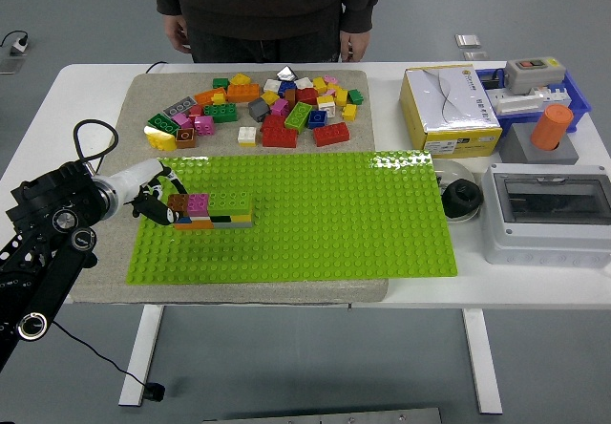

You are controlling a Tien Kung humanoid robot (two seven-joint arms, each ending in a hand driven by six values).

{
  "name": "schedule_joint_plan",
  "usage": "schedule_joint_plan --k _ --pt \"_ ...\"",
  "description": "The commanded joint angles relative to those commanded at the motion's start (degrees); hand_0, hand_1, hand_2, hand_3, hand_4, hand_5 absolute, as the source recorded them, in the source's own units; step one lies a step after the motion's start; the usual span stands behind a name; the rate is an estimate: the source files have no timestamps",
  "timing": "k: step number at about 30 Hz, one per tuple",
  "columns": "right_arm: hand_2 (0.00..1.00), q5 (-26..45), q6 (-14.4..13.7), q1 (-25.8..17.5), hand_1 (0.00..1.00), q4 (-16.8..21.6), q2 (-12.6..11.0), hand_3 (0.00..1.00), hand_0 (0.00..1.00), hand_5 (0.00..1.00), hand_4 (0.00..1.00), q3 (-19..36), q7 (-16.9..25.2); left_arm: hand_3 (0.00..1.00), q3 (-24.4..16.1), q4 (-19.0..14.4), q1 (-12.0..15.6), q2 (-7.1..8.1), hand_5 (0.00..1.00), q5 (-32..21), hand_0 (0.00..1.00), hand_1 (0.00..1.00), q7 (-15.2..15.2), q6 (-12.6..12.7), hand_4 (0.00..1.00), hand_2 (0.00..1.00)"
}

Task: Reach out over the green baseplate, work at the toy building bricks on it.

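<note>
The green baseplate (325, 219) lies on a grey mat in the middle of the table. Near its left end stands a small stack of bricks (212, 210): brown, magenta and light green on top, orange, blue, black and yellow below. My left hand (158, 204) reaches in from the left, its fingers curled against the brown brick (177, 201) at the stack's left end. Whether they grip it is hard to tell. My right arm is out of view.
Several loose bricks (267, 109) lie on the mat behind the baseplate. A yellow box (449, 109), a blue tray (535, 90), an orange cylinder (551, 126) and a grey electrical box (549, 214) stand at the right. A person stands at the far edge, hands hanging.
</note>
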Motion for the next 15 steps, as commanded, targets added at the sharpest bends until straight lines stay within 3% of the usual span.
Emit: schedule_joint_plan --k 8,9,14,15 --pt "0.526 -0.39 0.02 0.0 0.377 0.0 -0.02 0.706 0.623 0.86 0.686 0.37 0.02 0.5 -0.04 0.11 0.08 -0.16 0.002 0.0 0.149 0.002 -0.19 -0.06 0.618 0.085" --pt "0.526 -0.44 0.02 0.0 0.377 0.0 -0.02 0.704 0.623 0.861 0.687 0.43 0.02 0.551 -0.06 0.11 0.08 -0.17 0.002 -0.01 0.148 0.002 -0.22 -0.1 0.592 0.085" --pt "0.526 -0.62 0.03 -0.01 0.377 0.0 -0.01 0.704 0.623 0.861 0.687 0.62 0.03 0.551 -0.14 0.11 0.07 -0.15 0.002 -0.06 0.148 0.002 -0.37 -0.29 0.592 0.085" --pt "0.521 -0.67 0.03 -0.01 0.377 0.0 -0.01 0.704 0.623 0.861 0.688 0.67 0.03 0.603 -0.13 0.11 0.08 -0.15 0.002 -0.1 0.149 0.002 -0.38 -0.4 0.6 0.088"
